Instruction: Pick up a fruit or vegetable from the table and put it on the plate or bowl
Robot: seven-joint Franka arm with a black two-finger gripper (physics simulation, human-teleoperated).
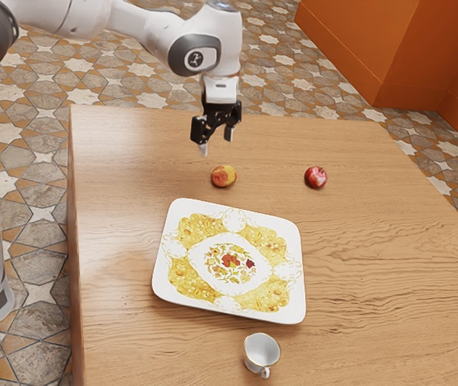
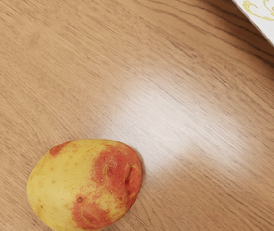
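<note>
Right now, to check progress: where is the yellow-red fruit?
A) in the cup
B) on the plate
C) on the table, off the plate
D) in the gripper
C: the fruit lies on the table, apart from the plate, and the open gripper hangs clear of it.

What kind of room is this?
Probably a dining room or kitchen, though a simulated one: a wooden table holds a patterned plate, a teacup, a yellow-red fruit and a red fruit, on a tiled floor.
</note>
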